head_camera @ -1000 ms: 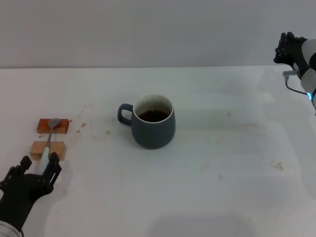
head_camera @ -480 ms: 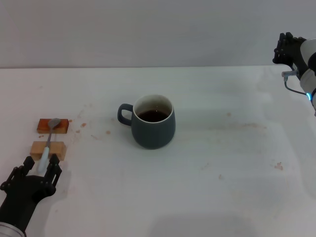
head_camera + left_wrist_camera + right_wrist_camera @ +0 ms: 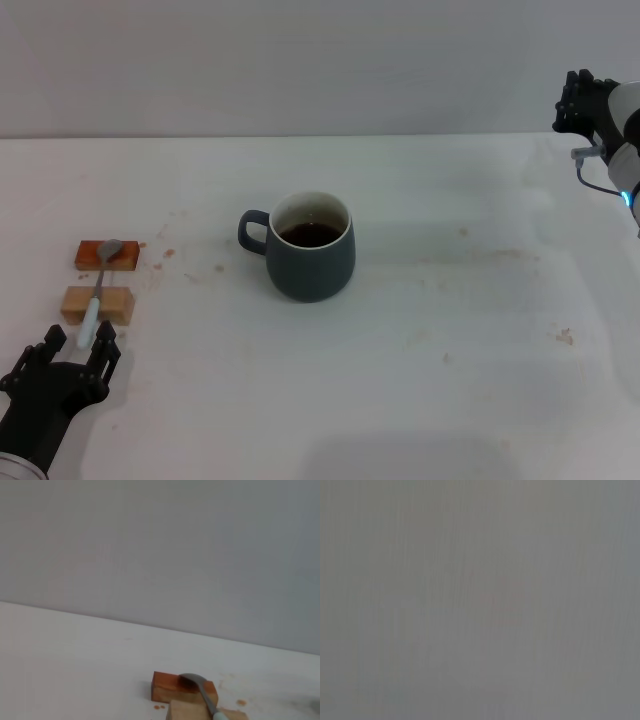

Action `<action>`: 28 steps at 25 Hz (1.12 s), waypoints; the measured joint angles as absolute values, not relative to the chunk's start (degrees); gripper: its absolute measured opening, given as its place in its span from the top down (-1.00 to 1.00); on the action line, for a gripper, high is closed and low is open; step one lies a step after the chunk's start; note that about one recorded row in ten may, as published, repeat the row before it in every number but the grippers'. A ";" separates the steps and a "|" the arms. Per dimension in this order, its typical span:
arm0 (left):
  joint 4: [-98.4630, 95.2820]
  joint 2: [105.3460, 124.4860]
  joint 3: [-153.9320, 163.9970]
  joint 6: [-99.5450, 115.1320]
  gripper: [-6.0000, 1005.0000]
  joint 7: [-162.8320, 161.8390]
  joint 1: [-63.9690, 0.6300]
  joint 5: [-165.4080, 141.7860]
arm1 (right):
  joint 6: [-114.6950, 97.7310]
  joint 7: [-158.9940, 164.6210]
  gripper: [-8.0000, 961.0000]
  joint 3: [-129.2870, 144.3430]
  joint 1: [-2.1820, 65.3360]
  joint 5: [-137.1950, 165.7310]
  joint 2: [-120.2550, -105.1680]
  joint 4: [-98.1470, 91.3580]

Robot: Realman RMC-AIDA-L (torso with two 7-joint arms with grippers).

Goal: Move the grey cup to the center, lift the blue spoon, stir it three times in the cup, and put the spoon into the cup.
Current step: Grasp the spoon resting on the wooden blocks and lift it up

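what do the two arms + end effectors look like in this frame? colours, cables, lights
Left end effector: matte black, several slim fingers on a black wrist, with a sliver of grey link below. Right end effector: also black and multi-fingered, on a white rounded arm link, with a thin grey cable looping beside it and a small cyan light.

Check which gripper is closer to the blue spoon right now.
Left. The left gripper sits open around the handle end of the blue spoon, not touching. The right gripper is raised at the far right edge, across the table beyond the grey cup.

Left pincer (image 3: 72,345) spread low; right pincer (image 3: 580,100) parked raised.
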State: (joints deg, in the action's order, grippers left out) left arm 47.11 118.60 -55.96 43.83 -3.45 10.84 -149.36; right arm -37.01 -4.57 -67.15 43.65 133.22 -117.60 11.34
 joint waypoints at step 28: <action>47.00 118.64 -55.46 43.55 0.16 -2.63 10.20 -148.82 | -36.82 -4.57 0.82 -67.06 43.59 134.15 -117.64 11.40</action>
State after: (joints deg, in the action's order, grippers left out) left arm 47.00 118.64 -55.46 43.55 -2.63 10.20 -148.82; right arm -36.82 -4.57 -67.06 43.59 134.15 -117.64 11.40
